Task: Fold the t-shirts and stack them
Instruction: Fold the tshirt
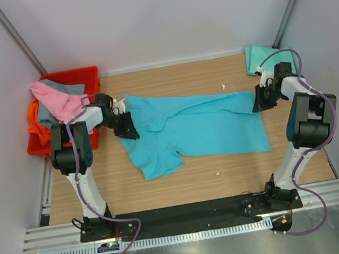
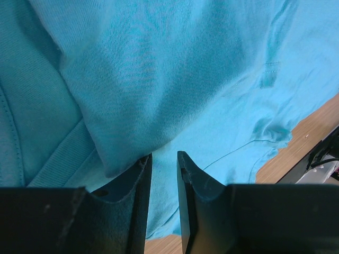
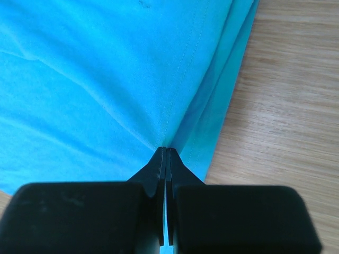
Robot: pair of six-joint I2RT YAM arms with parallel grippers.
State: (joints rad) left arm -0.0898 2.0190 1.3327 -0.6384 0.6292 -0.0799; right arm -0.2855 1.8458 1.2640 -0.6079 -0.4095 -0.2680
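A bright turquoise t-shirt (image 1: 201, 125) lies spread across the middle of the table, one sleeve pointing to the front. My right gripper (image 1: 259, 101) is at its right edge, shut on a pinch of the cloth (image 3: 106, 69); creases run out from the closed tips (image 3: 167, 150). At the shirt's left end sits my left gripper (image 1: 125, 126). Its jaws (image 2: 164, 156) stand a narrow gap apart with nothing between them, and a fold of the shirt (image 2: 159, 63) lies against the left fingertip. A paler mint-teal t-shirt (image 1: 260, 59) lies folded at the back right corner.
A red crate (image 1: 75, 75) stands at the back left, just behind the left arm, holding pink (image 1: 57, 99), grey (image 1: 64, 86) and orange (image 1: 36, 121) shirts that hang over its rim. Bare wooden table (image 1: 196, 180) shows in front of the turquoise shirt. White walls close in on three sides.
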